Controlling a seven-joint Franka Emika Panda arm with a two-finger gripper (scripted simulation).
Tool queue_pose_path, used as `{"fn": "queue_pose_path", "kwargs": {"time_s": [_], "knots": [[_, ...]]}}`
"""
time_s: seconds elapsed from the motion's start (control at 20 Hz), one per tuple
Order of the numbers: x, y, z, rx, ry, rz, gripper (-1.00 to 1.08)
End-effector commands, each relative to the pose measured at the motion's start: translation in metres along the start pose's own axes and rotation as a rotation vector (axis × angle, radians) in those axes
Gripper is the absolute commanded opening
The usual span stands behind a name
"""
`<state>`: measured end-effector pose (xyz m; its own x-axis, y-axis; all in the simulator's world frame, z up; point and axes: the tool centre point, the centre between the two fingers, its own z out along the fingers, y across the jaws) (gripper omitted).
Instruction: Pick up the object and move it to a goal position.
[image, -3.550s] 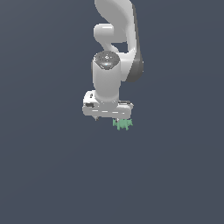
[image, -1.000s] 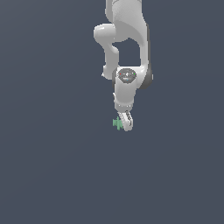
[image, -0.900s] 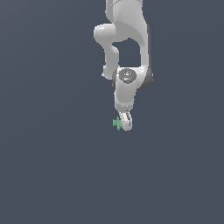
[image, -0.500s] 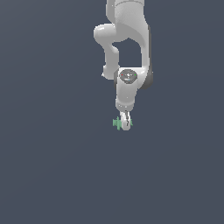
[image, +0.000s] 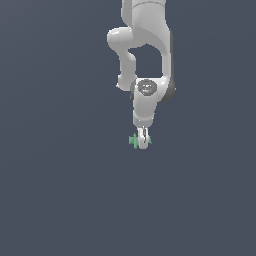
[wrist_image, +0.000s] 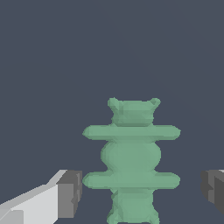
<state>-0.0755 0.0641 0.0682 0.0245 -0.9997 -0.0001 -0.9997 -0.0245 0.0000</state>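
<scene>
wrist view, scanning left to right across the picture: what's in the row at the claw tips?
Grey finger pad → gap → mint-green object → gap → other grey finger pad. Neither pad touches the object.

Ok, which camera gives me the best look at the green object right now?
The wrist view: the green object fills the middle of the frame between the open gripper pads, its ribbed, spiky outline clear. The exterior view shows only small green bits poking out beside the gripper.
</scene>
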Motion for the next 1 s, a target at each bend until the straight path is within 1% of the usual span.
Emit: {"fn": "queue_pose_path", "kwargs": {"time_s": [0.0, 0.5, 0.8, 0.85, 0.95], "knots": [[0.0, 0.0, 0.002, 0.0, 0.0, 0.0, 1.0], [0.0, 0.001, 0.041, 0.0, 0.0, 0.005, 1.0], [0.0, 0.001, 0.05, 0.0, 0.0, 0.005, 1.0], [0.0, 0.001, 0.05, 0.0, 0.0, 0.005, -1.0], [0.0, 0.001, 0.05, 0.0, 0.0, 0.005, -1.0]]}}
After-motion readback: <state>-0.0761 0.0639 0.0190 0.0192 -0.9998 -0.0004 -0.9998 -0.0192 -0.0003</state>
